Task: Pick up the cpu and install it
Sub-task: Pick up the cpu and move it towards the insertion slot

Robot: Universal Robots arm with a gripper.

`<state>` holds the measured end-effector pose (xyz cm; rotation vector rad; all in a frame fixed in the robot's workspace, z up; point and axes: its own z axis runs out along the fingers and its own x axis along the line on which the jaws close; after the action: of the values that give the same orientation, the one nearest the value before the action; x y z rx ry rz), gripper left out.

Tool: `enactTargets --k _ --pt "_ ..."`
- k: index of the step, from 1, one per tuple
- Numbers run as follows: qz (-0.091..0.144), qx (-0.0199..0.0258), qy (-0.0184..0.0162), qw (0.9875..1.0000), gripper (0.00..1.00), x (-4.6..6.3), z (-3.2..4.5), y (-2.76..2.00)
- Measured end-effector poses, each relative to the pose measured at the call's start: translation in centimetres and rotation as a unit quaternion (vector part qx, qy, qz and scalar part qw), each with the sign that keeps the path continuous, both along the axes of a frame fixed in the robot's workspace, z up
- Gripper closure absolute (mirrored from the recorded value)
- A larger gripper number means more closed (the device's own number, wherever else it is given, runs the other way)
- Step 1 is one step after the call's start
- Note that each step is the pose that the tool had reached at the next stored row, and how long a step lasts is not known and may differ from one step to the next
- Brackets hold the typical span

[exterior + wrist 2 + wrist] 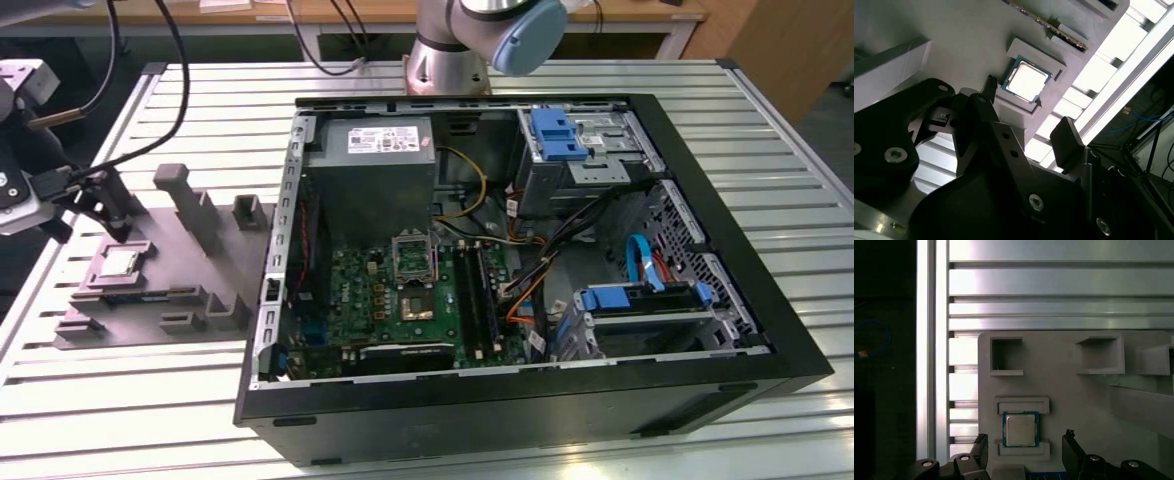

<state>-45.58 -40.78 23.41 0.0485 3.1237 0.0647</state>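
Note:
The cpu (pixel 120 263) is a small silver-topped square lying flat in a recess of the grey moulded tray (pixel 187 300), at the exterior view's left. My gripper (pixel 107 222) hangs just above it, apart from it. In the first wrist view the cpu (pixel 1020 430) lies between the two dark fingers (pixel 980 449), and my gripper (pixel 1025 440) stands open, wider than the chip. The second wrist view has the cpu (pixel 1026 80) beyond my open gripper (pixel 1028 109), untouched. The open socket (pixel 414 255) sits on the green motherboard inside the case.
The open black computer case (pixel 747 300) lies on the slatted aluminium table (pixel 94 400), with a grey power supply (pixel 380 170), cables and blue drive brackets (pixel 641 297) inside. Upright blocks (pixel 187 205) rise from the tray close to my gripper. The arm's base (pixel 454 50) stands behind the case.

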Motion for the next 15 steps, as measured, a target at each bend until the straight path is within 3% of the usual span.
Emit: enactTargets --k 6,15 --pt "0.000 0.0000 0.0000 1.0000 0.31 0.00 -0.57 -0.04" --pt "0.000 0.0000 0.0000 1.0000 0.32 0.00 -0.59 -0.04"
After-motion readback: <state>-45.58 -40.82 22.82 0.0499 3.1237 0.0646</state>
